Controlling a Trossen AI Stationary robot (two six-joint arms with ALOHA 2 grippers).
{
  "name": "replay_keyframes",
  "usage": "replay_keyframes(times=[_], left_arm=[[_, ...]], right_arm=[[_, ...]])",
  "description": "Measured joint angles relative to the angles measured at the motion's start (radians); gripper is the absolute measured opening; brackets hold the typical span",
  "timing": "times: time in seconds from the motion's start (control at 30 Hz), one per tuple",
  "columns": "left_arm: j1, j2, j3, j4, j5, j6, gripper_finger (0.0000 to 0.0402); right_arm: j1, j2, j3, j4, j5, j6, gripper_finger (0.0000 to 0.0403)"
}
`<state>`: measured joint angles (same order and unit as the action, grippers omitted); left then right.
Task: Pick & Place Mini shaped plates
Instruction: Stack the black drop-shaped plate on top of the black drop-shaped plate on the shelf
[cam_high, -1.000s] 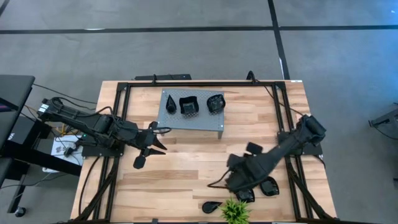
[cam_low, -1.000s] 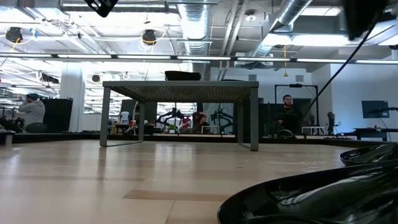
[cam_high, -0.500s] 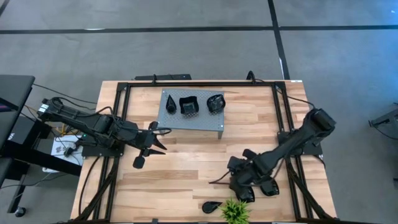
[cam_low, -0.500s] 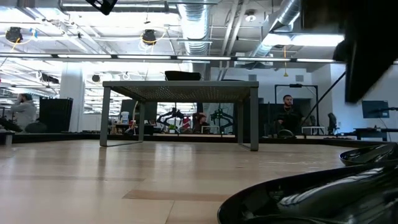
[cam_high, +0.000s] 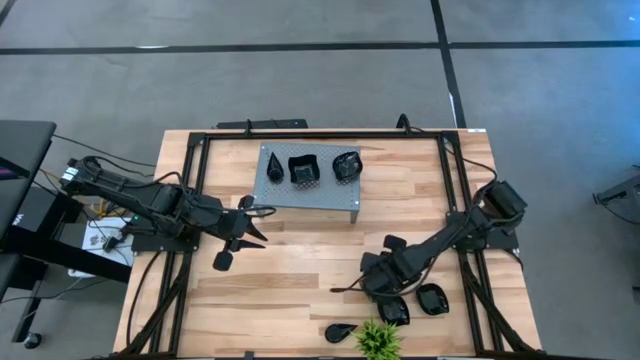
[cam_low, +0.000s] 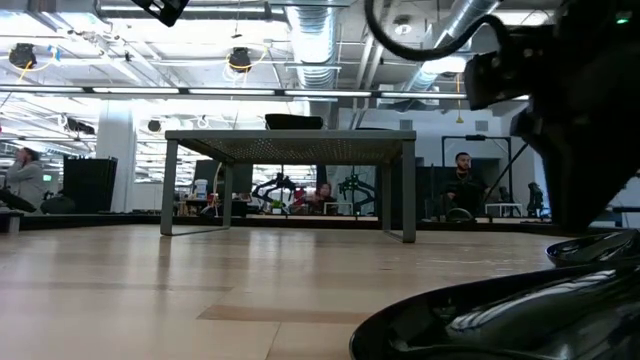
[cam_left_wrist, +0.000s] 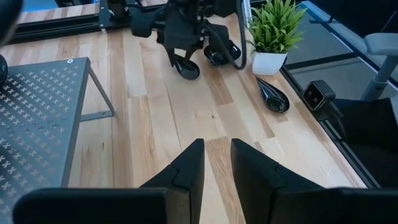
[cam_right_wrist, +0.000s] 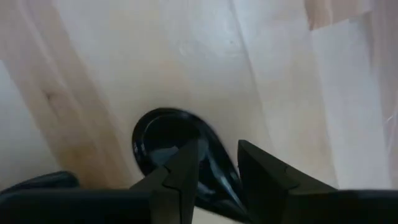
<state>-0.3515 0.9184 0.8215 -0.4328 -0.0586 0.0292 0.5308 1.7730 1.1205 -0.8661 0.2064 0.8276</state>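
Three glossy black mini plates (cam_high: 303, 170) sit on the grey perforated stand (cam_high: 300, 195). Three more lie on the wood near the right-hand near corner: one (cam_high: 393, 312), one (cam_high: 432, 298) and a teardrop one (cam_high: 340, 332) beside the plant. My right gripper (cam_high: 372, 285) (cam_right_wrist: 217, 155) hovers just left of them, part open over another teardrop plate (cam_right_wrist: 163, 134) (cam_left_wrist: 186, 67). My left gripper (cam_high: 255, 225) (cam_left_wrist: 216, 149) waits open, left of the stand and above bare wood. My right gripper straddles the teardrop plate's rim (cam_right_wrist: 219, 167), near the narrow end. One finger (cam_right_wrist: 186, 163) is over the hollow and the other (cam_right_wrist: 256, 167) is outside. The fingers come from above, pointing down. In the right wrist view the plate lies below them on the wood.
A small green plant in a white pot (cam_high: 378, 340) (cam_left_wrist: 271, 34) stands at the near edge, close to the right gripper. A black frame rail (cam_high: 470, 270) runs along the table's sides. A small dark shape (cam_high: 225, 262) by the left gripper is part of it. Bare wood (cam_high: 300, 270) spreads mid-table.
The right arm swung its elbow out toward the table's right edge and back. Its gripper has ended lower. In the low view the arm has come into the upper right. The left arm kept still.
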Motion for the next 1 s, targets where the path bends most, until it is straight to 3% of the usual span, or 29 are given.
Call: replay_keyframes(times=[0.37,0.8,1.0], left_arm=[[0.000,0.000,0.000,0.000,0.000,-0.003,0.0081],[0.000,0.000,0.000,0.001,0.000,-0.007,0.0081],[0.000,0.000,0.000,0.003,0.000,-0.008,0.0081]], right_arm=[[-0.070,0.001,0.000,0.000,-0.104,-0.080,0.0107],[-0.079,0.076,0.004,0.001,-0.092,-0.150,0.0105],[-0.096,0.066,-0.001,0.014,-0.100,-0.150,0.0047]])
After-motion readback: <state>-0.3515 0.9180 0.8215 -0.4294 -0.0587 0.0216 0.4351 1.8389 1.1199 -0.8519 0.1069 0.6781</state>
